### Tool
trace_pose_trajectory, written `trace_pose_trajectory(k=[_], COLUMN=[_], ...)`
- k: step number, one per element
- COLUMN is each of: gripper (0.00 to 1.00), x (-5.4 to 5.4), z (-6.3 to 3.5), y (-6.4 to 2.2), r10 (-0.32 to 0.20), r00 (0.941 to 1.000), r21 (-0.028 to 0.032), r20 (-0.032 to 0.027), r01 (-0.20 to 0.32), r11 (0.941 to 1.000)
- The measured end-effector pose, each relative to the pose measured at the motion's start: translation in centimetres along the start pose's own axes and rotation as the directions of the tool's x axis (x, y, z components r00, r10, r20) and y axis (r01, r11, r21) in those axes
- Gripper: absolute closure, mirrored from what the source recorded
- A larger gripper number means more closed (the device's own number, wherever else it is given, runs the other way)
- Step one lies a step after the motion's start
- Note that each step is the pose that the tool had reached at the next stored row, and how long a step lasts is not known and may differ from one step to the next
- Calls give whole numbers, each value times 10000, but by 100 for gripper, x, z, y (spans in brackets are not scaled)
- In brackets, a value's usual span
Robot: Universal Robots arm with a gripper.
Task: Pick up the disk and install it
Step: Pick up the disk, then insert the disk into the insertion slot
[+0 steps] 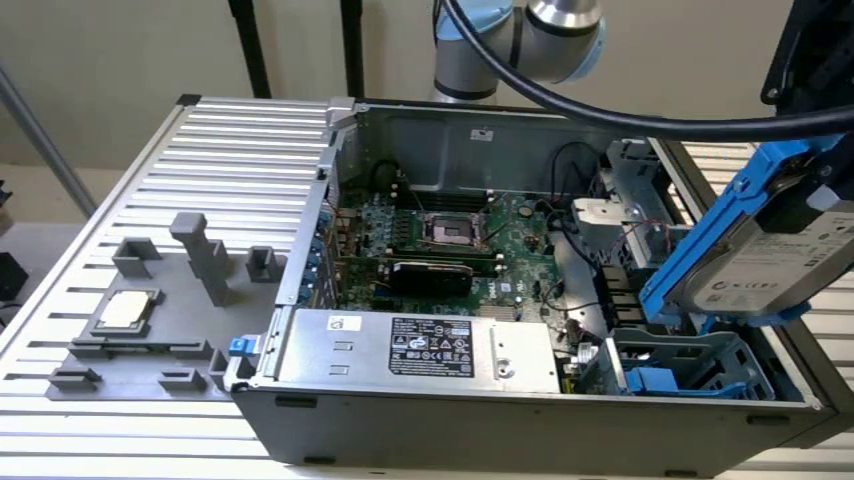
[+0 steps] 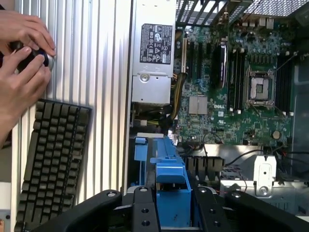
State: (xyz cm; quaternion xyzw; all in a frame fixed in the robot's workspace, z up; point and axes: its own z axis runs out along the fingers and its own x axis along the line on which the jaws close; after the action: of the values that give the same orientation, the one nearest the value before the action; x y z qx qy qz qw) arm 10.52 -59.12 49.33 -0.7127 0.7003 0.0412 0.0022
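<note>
The disk [image 1: 774, 265], a silver-grey drive with a white label in blue carrier rails, hangs tilted at the exterior view's right, over the right end of the open computer case [image 1: 534, 425]. My gripper [image 1: 814, 185] comes down from above and is shut on it. In the wrist view the black fingers [image 2: 140, 212] clamp the carrier's blue edge [image 2: 171, 186], with my gripper [image 2: 171, 205] centred on it. Below the disk sits a blue plastic drive bay [image 1: 694, 365] inside the case.
Inside the case lie the motherboard [image 1: 441, 235], a silver power supply with a black label [image 1: 427, 350], and cables. A CPU chip [image 1: 123, 310] rests on a grey fixture on the slatted table. A person's hands [image 2: 21, 58] and a keyboard [image 2: 50, 159] are beside the case.
</note>
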Motion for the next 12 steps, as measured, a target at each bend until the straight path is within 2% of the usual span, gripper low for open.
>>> trace_pose_trajectory(k=[2,4,12], gripper=[67,67,67], x=[3,3,4], z=[0,4,5], y=[-66,-88,-89], r10=[0,0,0], r00=[10000,10000,10000], r21=[-1,0,0], r20=[0,1,0], r01=[0,0,0], r11=[10000,10000,10000])
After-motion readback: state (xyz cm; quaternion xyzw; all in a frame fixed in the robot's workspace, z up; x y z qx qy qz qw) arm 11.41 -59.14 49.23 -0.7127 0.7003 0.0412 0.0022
